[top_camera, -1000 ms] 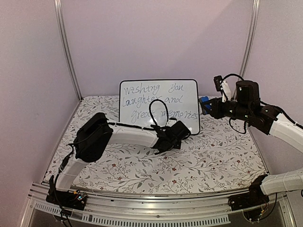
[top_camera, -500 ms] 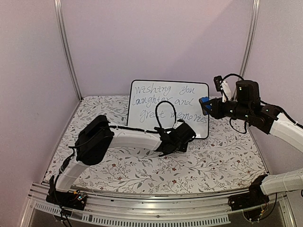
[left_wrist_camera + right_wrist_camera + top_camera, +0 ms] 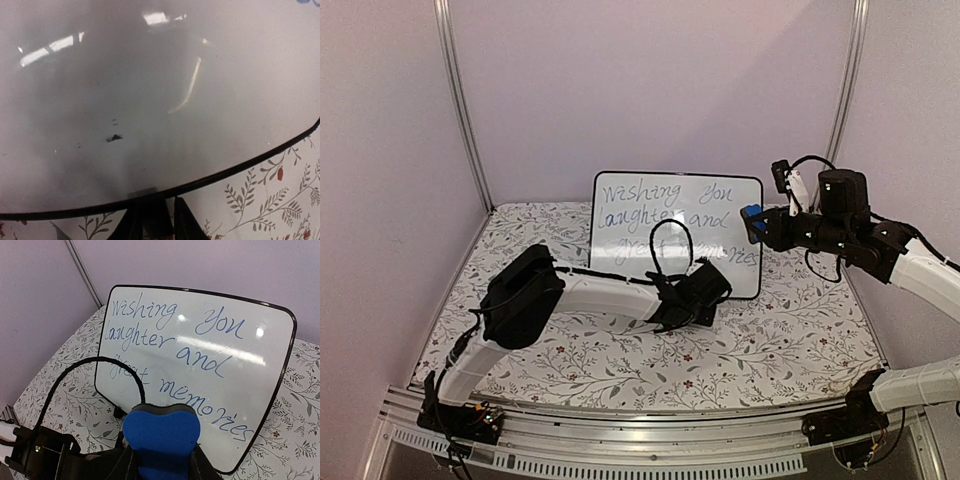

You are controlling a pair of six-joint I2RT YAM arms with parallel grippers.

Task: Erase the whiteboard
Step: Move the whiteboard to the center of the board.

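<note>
Soft, even, faintly lilac light fills the overhead view, with only weak shadows below the whiteboard (image 3: 720,200). In the left wrist view the whiteboard (image 3: 160,100) looks dim, grey and blurred, with lamp reflections smeared at its top left and its rim bowed by the lens. In the right wrist view glare streaks cross it, and the eraser (image 3: 161,432) below is slightly soft.

Whiteboard (image 3: 720,205): position shifts rightward across the worktop (image 3: 800,340). Its right rim is now just beside the blue eraser (image 3: 751,222). Its lower right corner comes nearer the arms.
Left tool (image 3: 708,288): shifts rightward with the board, at its lower rim.
</note>
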